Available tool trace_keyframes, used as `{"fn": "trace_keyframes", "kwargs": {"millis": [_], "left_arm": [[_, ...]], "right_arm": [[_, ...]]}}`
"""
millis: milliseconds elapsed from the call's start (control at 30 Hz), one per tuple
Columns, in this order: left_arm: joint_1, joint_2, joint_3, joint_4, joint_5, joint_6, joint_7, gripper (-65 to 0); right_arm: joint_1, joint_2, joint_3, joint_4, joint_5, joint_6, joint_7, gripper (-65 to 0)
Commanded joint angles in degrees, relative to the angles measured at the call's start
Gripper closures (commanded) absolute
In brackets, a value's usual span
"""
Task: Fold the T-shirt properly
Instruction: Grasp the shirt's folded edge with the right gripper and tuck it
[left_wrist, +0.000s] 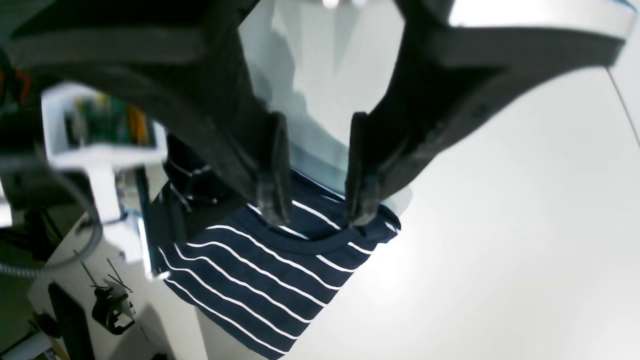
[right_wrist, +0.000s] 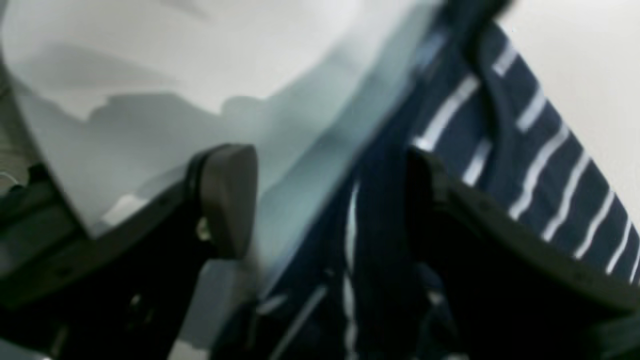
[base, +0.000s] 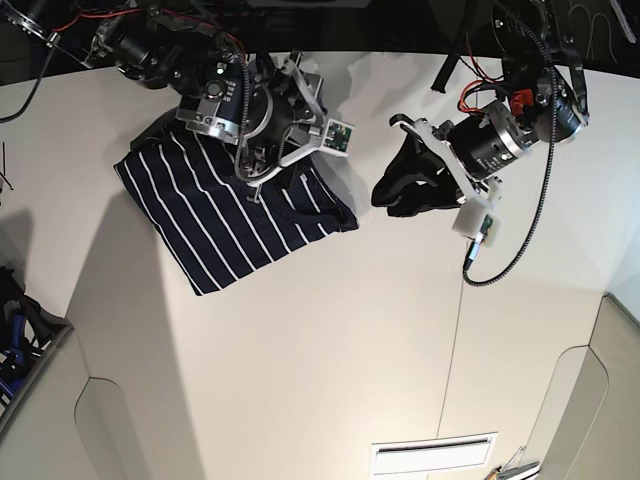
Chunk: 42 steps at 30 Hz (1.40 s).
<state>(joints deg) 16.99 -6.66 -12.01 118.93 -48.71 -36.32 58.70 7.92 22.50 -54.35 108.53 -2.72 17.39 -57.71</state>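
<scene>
A navy striped T-shirt (base: 225, 215) lies loosely folded, its upper part bunched up, on the white table (base: 330, 350), directly beneath the right gripper (base: 262, 165), whose jaws stand wide apart over the cloth's upper edge with nothing pinched between them. The left gripper (left_wrist: 316, 210) hangs clear of the table to the far side, jaws partly parted and empty, the shirt's neckline lying just beyond its tips in its own camera's view. The fold looks only partly done, judging by the uneven outline: sleeves are tucked out of sight but the bunched upper part under the right gripper appears unsettled. What may remain is smoothing that part and perhaps 1 last fold. Bare table spreads below and beside the left gripper; the table's rear edge runs close behind the right gripper, leaving less room there.
</scene>
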Motion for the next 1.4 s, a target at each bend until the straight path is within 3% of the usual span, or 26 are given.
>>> {"fn": "trace_keyframes", "kwargs": {"millis": [0,167,333,433,633,700,800,833,867,933,1000,1233,1367], "left_arm": [[-0.3,-0.2,-0.7,1.1,-1.5,-0.9,-1.0,-19.6],[0.3,-0.2,-4.9,1.1,-4.0,-0.8,-0.2,-19.6],[0.5,-0.2,-11.3,1.1,-11.4,-2.3,2.9,-19.6],[0.5,-0.2,-15.0,1.1,-16.0,-3.3,5.1,-19.6],[1.0,-0.2,-16.8,1.1,-18.4,-3.7,6.3,-19.5],[1.5,-0.2,-16.8,1.1,-18.4,-3.7,6.3,-19.5],[1.6,-0.2,-16.8,1.1,-18.4,-3.7,6.3,-19.5],[1.6,-0.2,-16.8,1.1,-18.4,-3.7,6.2,-19.5],[1.6,-0.2,-16.8,1.1,-18.4,-3.7,6.2,-19.5],[1.6,-0.2,-16.8,1.1,-18.3,-3.7,6.3,-19.5],[1.6,-0.2,-16.8,1.1,-17.9,-3.7,6.3,-19.5],[1.6,-0.2,-16.8,1.1,-16.4,-3.7,6.0,-19.5],[1.6,-0.2,-16.8,1.1,-16.6,-3.7,5.7,-19.5]], "right_arm": [[0.8,-0.7,-0.3,1.1,-0.7,-0.7,0.7,-40.7],[0.9,-4.1,-1.0,1.2,-1.0,-0.7,0.7,-40.7],[0.9,-8.4,-1.0,1.3,-1.1,-0.7,1.2,-40.7],[1.0,-10.2,-0.9,1.3,-4.4,-0.8,1.3,-40.7],[2.0,-10.8,2.1,2.3,-11.7,-7.1,1.5,-40.3],[2.1,-10.8,4.0,3.6,-11.8,-8.0,1.6,-34.6],[2.1,-10.8,7.6,5.7,-11.9,-8.3,1.6,-12.5],[2.1,-10.8,9.1,6.5,-11.9,-8.2,1.4,-3.9],[2.1,-10.7,10.6,7.3,-12.2,-8.2,0.9,0.0],[2.0,-9.8,13.5,8.7,-12.7,-8.5,0.0,0.0],[1.8,-7.9,15.8,9.7,-12.5,-10.8,-0.7,0.0],[-4.9,-1.7,21.7,14.6,-9.3,-10.8,-1.2,0.0],[-10.1,0.1,23.8,15.4,-6.4,-9.5,-0.5,0.0]]}}
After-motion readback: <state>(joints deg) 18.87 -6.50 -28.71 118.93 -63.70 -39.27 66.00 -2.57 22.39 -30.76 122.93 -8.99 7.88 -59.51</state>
